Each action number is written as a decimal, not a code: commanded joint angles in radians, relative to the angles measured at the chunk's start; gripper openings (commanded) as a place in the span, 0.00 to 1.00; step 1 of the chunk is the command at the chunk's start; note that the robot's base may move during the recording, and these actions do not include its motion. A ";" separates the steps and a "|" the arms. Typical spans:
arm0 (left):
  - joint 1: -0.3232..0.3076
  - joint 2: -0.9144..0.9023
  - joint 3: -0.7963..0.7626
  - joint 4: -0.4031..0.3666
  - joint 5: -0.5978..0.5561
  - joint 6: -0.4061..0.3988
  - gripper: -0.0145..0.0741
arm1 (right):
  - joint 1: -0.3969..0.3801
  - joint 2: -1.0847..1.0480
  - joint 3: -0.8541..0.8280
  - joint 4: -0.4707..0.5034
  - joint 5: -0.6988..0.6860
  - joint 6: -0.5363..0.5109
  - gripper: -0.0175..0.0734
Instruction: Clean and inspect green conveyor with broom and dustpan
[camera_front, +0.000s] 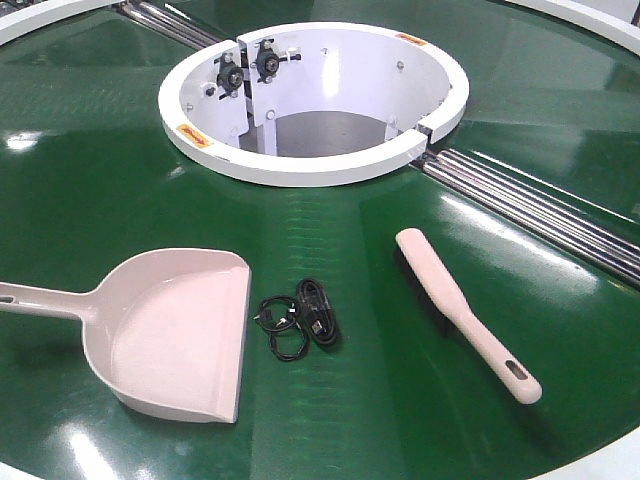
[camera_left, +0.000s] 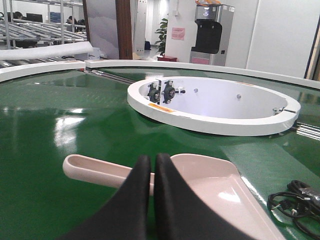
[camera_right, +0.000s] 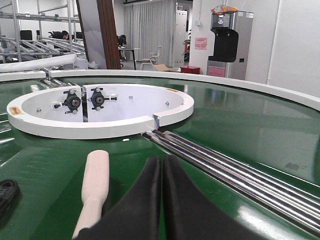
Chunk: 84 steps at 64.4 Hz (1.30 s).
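Pressing pad to pad, the left fingers (camera_left: 135, 200) are closed on nothing, and the right fingers (camera_right: 145, 200) are shut and empty the same way. Just beyond the left tips lies the dustpan (camera_left: 220, 195). Its long handle runs crosswise to them, with the free end out to their left and the scoop widening off to their right. Just to the left of the right fingers lies the broom (camera_right: 94, 185). Its long axis runs almost straight away from them toward the hub (camera_right: 100, 117), slim handle nearest and broader head farthest. Each arm therefore has its own tool close: left for the dustpan, right for the broom. I judge the right fingers must open and shift left to straddle the handle.

Both tools are smooth, pale pinkish-beige plastic. The dustpan has a flat mouth and raised sides. The broom is narrow, with dark bristles beneath and a slot at the handle end. A coiled black cable (camera_front: 300, 315) lies between them, to the right of the left fingers. The surface carrying everything is the conveyor (camera_front: 100, 180), glossy dark green and faintly ribbed. Steel rollers (camera_right: 240, 170) run off to the right of the right fingers.
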 joint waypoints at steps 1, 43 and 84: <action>0.001 -0.014 0.011 -0.004 -0.078 0.000 0.16 | -0.006 -0.010 0.004 -0.010 -0.071 -0.002 0.18; 0.001 -0.014 0.011 -0.004 -0.078 0.000 0.16 | -0.006 -0.010 0.004 -0.010 -0.071 -0.002 0.18; 0.001 0.072 -0.296 -0.002 -0.091 0.000 0.16 | -0.006 -0.010 0.004 -0.006 -0.071 -0.002 0.18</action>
